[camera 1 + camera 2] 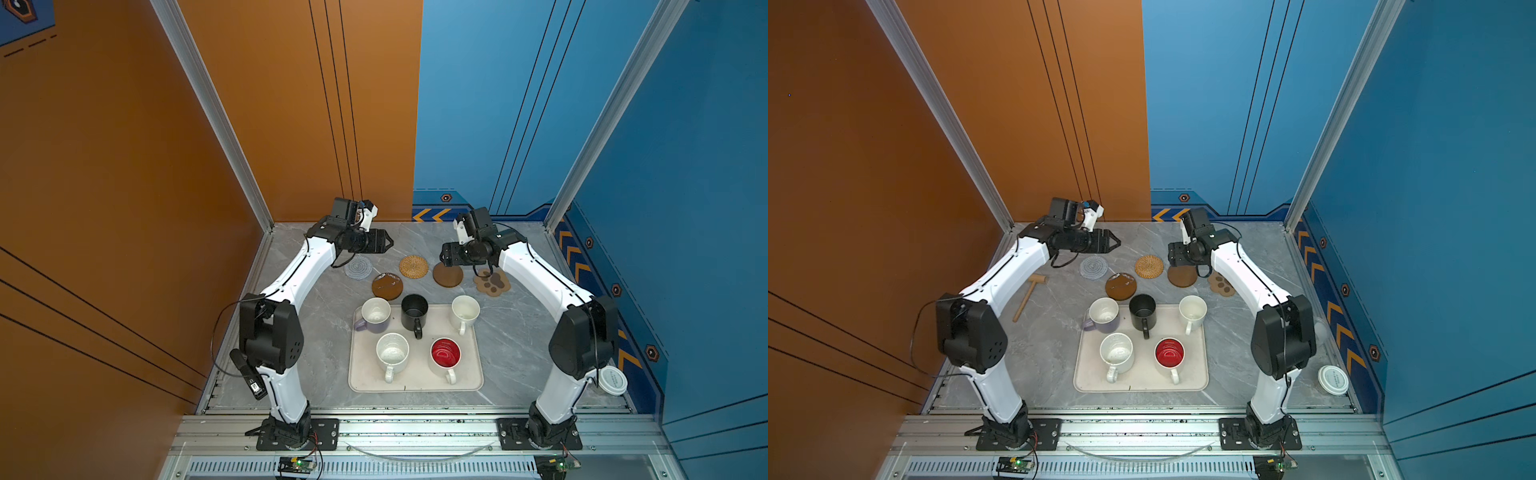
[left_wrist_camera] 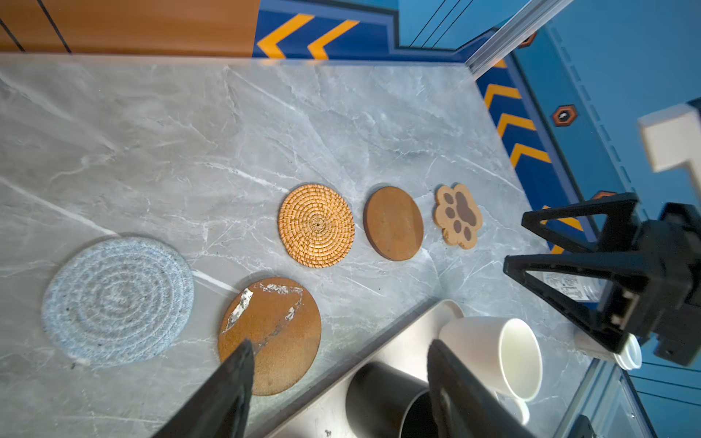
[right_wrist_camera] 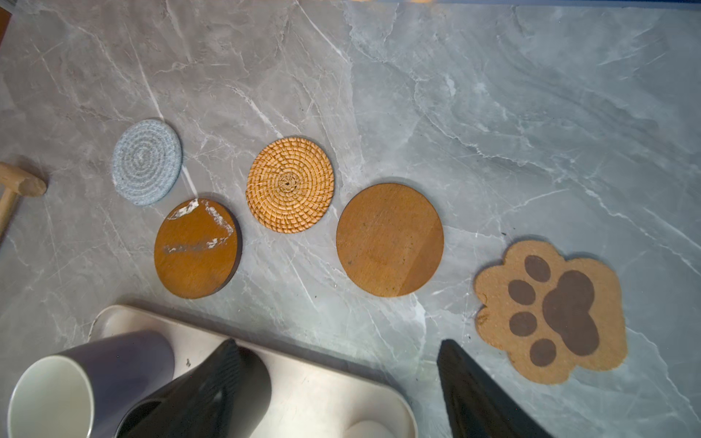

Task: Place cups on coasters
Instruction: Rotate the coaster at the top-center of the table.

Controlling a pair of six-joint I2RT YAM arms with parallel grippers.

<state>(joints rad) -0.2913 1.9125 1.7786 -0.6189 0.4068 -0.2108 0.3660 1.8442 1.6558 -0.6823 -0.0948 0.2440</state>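
- Nearest the camera, two arm bases (image 1: 291, 432) are bolted to an aluminium rail (image 1: 415, 428) along the near edge of the grey marble counter (image 1: 519, 353).
- Just beyond, a cream tray (image 1: 415, 386) sits mid-counter with all five mugs upright on it.
- On the tray's near side, the speckled white mug (image 1: 392, 353) is on the left and the red-inside mug (image 1: 445, 354) on the right. Both handles point near.
- On the tray's far side, the lavender mug (image 1: 372, 326) stands at the left corner, the matte black mug (image 1: 414, 313) in the middle and the cream-white mug (image 1: 464, 311) at the right corner.
- Five bare coasters lie on the counter beyond the tray. From left to right they are the grey-white woven coaster (image 1: 358, 267), glossy brown coaster (image 1: 387, 286), rattan coaster (image 1: 413, 266), plain brown coaster (image 1: 447, 275) and paw-shaped coaster (image 1: 492, 283).
- The left pincer (image 1: 388, 242) hovers above the far left of the counter by the woven coaster, jaws apart, holding nothing.
- The right pincer (image 2: 516, 242) hangs above the plain brown coaster, released and empty.
- A wooden mallet (image 1: 1027, 297) lies at the left of the counter.
- A white-lidded jar (image 1: 613, 380) stands at the near right.
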